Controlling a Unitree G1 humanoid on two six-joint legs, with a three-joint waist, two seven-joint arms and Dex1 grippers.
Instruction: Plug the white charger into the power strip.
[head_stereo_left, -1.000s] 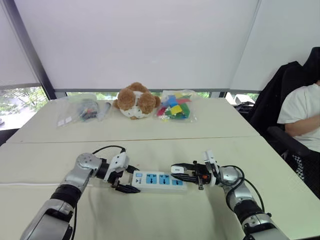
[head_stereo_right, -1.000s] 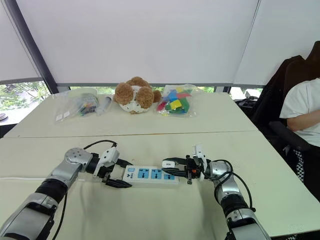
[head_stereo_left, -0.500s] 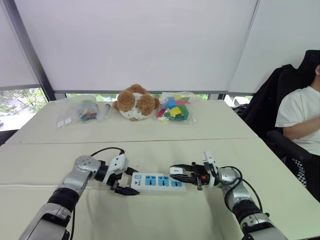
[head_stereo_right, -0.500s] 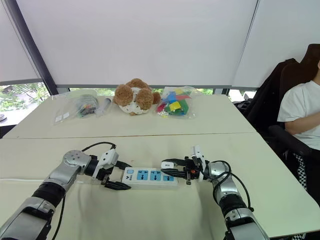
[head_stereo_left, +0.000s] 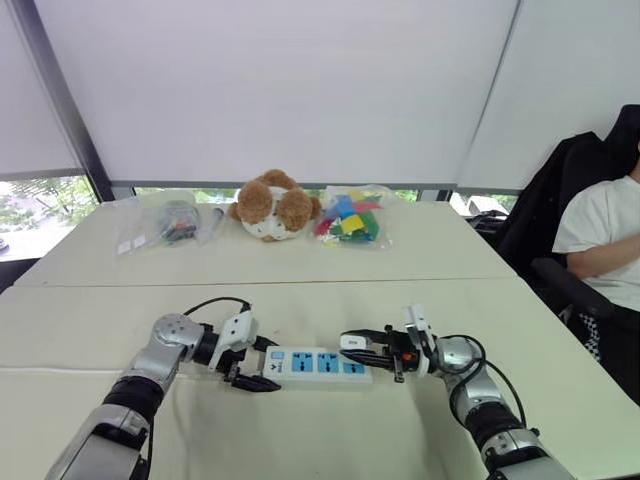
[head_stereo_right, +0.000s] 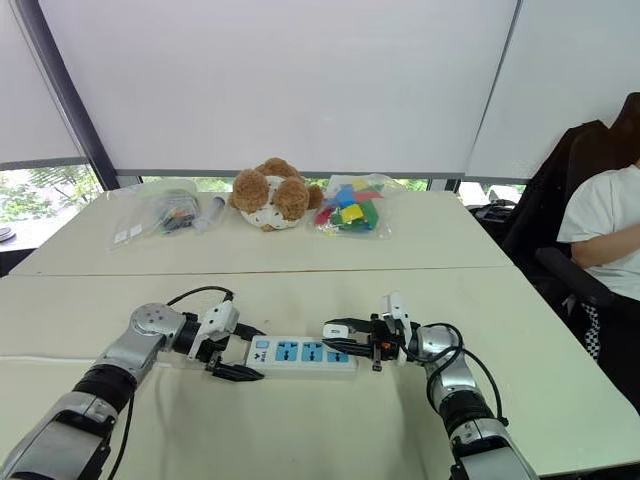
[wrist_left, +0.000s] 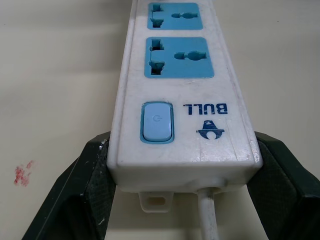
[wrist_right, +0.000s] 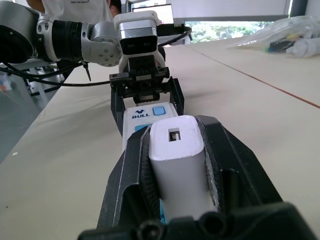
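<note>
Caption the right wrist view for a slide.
Right gripper holds white charger over the power strip, left gripper clamping its far end.

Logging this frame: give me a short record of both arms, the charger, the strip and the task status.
left gripper: shut on power strip, fingers on either side of its switch end
right gripper: shut on white charger
charger position: held over the strip's opposite end, apparently not seated
sockets: the two nearest the switch are empty
far side of table: teddy bear, bag of coloured blocks
person: seated at the robot's right
task status: not yet plugged in
</note>
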